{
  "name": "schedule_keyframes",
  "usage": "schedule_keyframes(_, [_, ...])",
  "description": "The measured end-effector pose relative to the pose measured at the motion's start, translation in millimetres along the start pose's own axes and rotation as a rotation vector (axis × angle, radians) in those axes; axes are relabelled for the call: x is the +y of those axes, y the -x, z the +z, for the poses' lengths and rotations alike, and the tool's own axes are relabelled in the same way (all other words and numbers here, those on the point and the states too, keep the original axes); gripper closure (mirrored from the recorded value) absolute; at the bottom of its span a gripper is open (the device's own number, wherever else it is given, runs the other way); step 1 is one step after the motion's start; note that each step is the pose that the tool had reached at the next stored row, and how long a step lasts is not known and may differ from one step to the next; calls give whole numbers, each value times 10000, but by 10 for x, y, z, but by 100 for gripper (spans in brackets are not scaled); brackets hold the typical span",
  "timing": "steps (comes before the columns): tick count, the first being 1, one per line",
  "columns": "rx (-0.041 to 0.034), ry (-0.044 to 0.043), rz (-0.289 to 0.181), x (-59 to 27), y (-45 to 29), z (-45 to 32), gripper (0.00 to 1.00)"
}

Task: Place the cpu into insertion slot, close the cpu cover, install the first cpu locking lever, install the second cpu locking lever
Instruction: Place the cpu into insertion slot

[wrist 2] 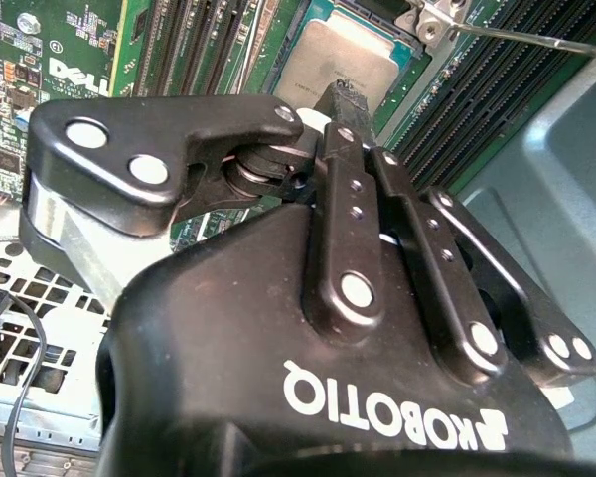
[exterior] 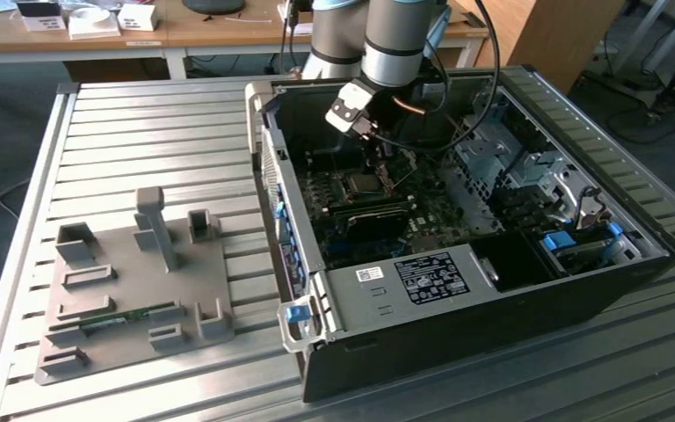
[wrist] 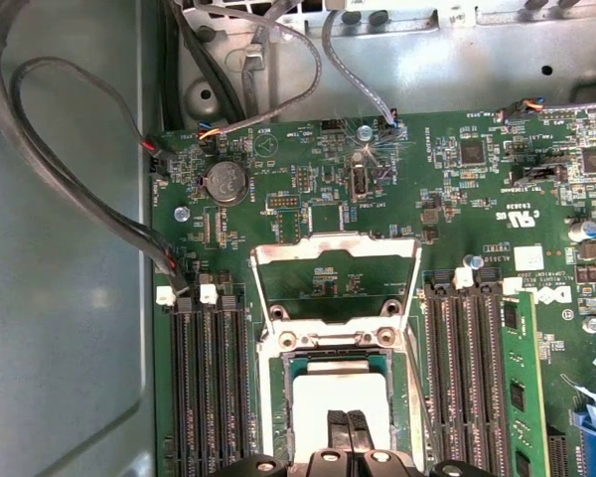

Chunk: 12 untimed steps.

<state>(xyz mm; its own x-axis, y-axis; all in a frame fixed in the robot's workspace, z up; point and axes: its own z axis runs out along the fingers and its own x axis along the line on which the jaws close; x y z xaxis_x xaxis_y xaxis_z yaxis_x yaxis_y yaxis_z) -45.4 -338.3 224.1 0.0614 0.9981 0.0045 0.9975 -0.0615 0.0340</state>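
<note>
First wrist view, closed pincer point(wrist: 346, 419) over cpu point(wrist: 323, 386)

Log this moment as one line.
cpu lies in insertion slot | cpu cover open, tilted up | gripper shut, tips over cpu

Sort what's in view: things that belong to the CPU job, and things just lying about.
Job:
- cpu, lying in the insertion slot
- cpu cover, hinged up
- gripper, over the cpu

Lying about:
- grey fixture plate beside the computer case
- green memory stick on that plate
- white boxes on the desk behind
</note>
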Motion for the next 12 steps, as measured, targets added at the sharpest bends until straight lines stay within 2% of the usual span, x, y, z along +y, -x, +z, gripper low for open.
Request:
schedule_keyframes(2, [66,-4,3,-1,0,10,89])
schedule_keyframes(5, [81,-5,-52,-4,1,23,89])
schedule_keyframes(9, [94,-9,-465,-5,1,43,89])
schedule_keyframes(12, [95,-9,-493,-5,1,47,89])
